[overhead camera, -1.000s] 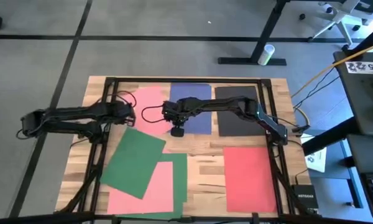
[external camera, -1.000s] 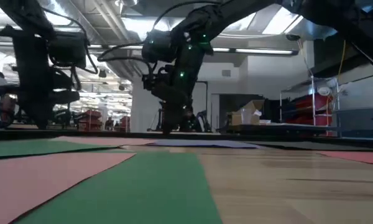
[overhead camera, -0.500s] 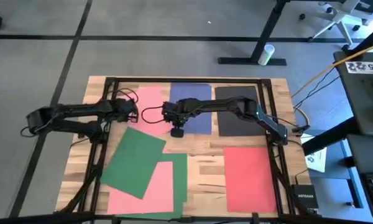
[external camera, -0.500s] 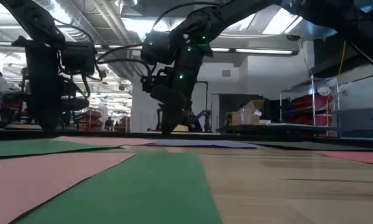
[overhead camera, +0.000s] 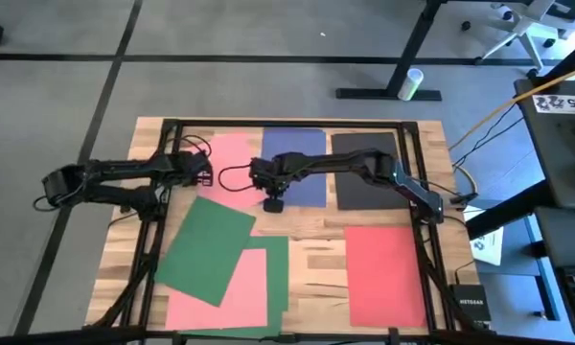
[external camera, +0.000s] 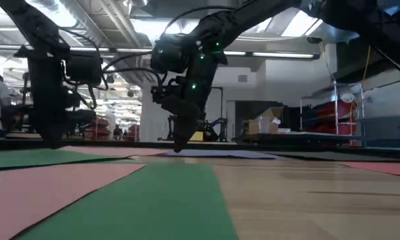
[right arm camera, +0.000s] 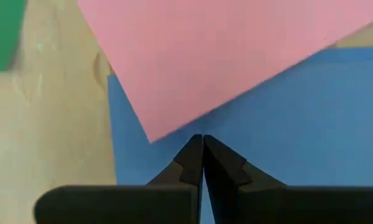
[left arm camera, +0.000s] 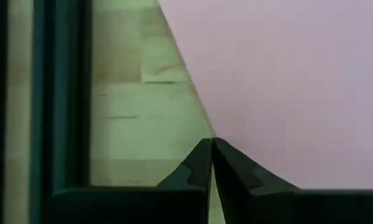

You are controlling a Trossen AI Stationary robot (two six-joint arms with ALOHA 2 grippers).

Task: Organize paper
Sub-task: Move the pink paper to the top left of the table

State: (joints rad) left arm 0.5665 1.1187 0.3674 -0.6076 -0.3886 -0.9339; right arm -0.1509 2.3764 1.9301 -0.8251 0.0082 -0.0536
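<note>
Right gripper (right arm camera: pixel 202 142) pressed together over blue paper (right arm camera: pixel 286 124), pink sheet (right arm camera: pixel 217 50) at twelve o'clock; left gripper (left arm camera: pixel 211 146) likewise together at the same pink sheet's (left arm camera: pixel 286 81) edge.

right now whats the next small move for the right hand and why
Probably stay pressed in place. The right hand is shut, its tip pressed on the blue sheet beside the pink sheet that overlaps it; holding the blue sheet would likely help separate them.

pink, blue, black, red, green paper (overhead camera: pixel 207 249) lying flat; some sheets overlap
</note>
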